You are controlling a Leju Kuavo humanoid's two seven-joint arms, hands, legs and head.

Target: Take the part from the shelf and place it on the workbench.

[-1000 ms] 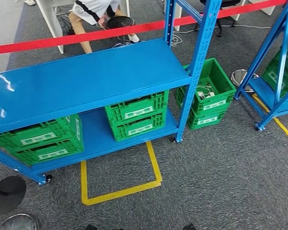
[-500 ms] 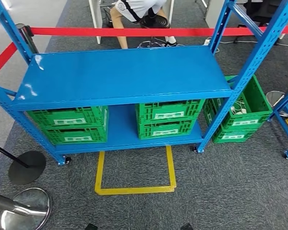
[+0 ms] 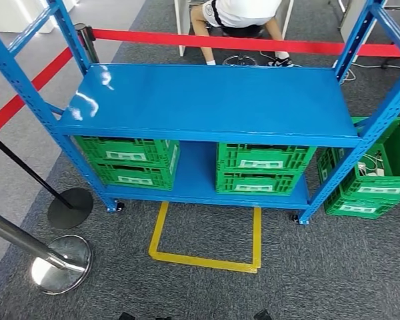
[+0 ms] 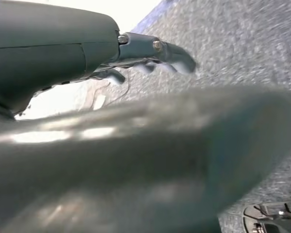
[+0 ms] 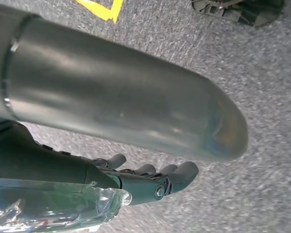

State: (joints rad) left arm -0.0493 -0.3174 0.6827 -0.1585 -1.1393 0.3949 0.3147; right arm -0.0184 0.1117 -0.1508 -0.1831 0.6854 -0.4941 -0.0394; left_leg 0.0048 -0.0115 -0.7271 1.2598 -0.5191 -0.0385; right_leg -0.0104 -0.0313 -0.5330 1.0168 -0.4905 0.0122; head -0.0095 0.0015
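Grey carpeted floor [image 3: 339, 267] is seen all around, and a blue shelf [image 3: 208, 100] is parked on it, square-on in the head view, with its glossy top board catching some glare near the left end. On the lower board two stacks of green crates [image 3: 130, 163] are tucked in, one at the left end and one [image 3: 261, 170] toward the right end, with a gap of bare board between them. Another green crate stack [image 3: 374, 180] is set on the floor just beside the shelf's right post, cables lying in the top one. The part itself can't be picked out, tbh. A seated person [image 3: 241, 13] is partly seen behind the shelf, past a red barrier belt [image 3: 228, 42]. A yellow tape square [image 3: 208, 261] is marked on the floor at the shelf's front edge. Two stanchion bases are off the left end, black [image 3: 69, 208] and chrome [image 3: 62, 263]. The left hand [image 4: 100, 53] is hung over carpet, fingers [image 4: 173, 51] stretched out and slightly apart, nothing held. The right hand [image 5: 100, 179] is similar, fingers [image 5: 180, 172] straight, side by side and empty, with crinkled clear plastic [image 5: 63, 206] just beside its back.
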